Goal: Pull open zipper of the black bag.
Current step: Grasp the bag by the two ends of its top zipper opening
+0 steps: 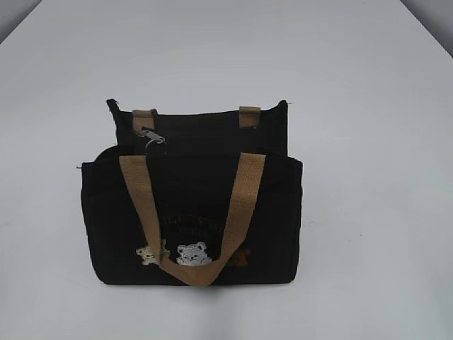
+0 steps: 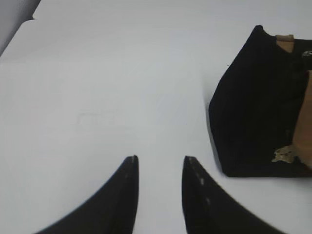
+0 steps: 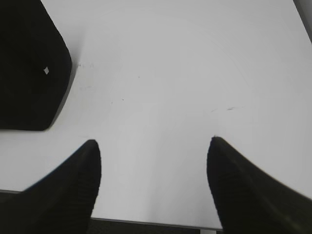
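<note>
The black bag [image 1: 191, 212] stands upright in the middle of the white table, its tan front handle hanging down over the embroidered bears. The zipper runs along its top, with the silvery pull [image 1: 151, 137] near the left end by the back strap. Neither arm shows in the exterior view. In the left wrist view the bag [image 2: 253, 112] lies to the right, well ahead of my left gripper [image 2: 161, 163], which is open with bare table between its fingers. My right gripper [image 3: 153, 148] is wide open over bare table, the bag's corner [image 3: 29, 73] at upper left.
The white table [image 1: 368, 85] spreads out on all sides of the bag. Its front edge [image 3: 156, 224] shows just below my right gripper's fingers. A table corner [image 2: 29, 19] shows at the far left of the left wrist view.
</note>
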Controlling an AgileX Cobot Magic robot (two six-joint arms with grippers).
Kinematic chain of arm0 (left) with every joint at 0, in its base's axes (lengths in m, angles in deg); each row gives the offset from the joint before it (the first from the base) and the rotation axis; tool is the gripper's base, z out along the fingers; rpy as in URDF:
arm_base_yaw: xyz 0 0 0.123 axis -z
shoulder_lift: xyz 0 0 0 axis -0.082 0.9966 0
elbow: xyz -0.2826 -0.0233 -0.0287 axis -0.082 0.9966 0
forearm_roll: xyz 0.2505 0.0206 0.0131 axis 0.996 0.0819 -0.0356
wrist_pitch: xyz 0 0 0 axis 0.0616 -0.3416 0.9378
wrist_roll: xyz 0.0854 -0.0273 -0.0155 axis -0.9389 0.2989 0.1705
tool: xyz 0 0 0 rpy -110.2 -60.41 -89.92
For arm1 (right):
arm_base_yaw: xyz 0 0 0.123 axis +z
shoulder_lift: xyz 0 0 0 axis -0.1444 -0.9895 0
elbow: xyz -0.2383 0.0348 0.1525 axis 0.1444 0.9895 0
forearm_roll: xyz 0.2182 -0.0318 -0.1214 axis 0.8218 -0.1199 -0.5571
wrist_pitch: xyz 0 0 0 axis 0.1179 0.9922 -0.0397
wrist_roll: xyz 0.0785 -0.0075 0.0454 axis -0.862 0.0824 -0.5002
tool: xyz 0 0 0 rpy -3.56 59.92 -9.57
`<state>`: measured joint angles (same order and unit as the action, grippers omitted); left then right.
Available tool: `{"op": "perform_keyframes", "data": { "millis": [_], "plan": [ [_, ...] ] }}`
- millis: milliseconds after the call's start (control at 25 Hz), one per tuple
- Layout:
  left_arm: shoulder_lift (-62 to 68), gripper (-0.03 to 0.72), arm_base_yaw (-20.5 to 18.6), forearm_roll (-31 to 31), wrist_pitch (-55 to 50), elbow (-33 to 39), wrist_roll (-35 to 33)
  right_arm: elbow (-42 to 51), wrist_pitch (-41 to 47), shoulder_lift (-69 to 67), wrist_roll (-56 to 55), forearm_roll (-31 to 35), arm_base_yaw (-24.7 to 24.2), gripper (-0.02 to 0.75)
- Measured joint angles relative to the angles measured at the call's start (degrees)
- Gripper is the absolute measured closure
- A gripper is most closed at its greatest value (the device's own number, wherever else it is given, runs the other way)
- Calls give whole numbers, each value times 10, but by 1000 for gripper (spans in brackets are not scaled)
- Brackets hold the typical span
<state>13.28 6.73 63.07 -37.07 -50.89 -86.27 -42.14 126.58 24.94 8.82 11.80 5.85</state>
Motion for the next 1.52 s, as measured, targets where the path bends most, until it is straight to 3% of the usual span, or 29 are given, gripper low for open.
{"op": "perform_keyframes", "data": {
  "millis": [80, 280, 560, 760, 920, 1120, 1360, 1520],
  "plan": [
    [16, 455, 0, -42, 23, -5, 0, 0, 0, 0, 0, 0, 0, 211],
    [121, 455, 0, -221, 140, -12, -6, 0, 0, 0, 0, 2, 0, 211],
    [397, 393, 0, -425, 165, -40, -179, 0, -13, -61, 10, 68, 0, 211],
    [607, 307, 7, -455, 127, -104, -202, -3, -95, -144, 105, 169, 14, 211],
    [717, 297, 54, -460, 117, -171, -204, -5, -176, -228, 209, 287, 30, 227],
    [816, 297, 106, -468, 150, -235, -204, -37, -191, -380, 363, 408, 64, 272],
    [899, 325, 110, -472, 174, -269, -204, -131, -194, -578, 478, 450, 136, 284],
    [923, 433, 110, -483, 192, -271, -204, -219, -201, -682, 507, 454, 203, 284]
  ]
}}
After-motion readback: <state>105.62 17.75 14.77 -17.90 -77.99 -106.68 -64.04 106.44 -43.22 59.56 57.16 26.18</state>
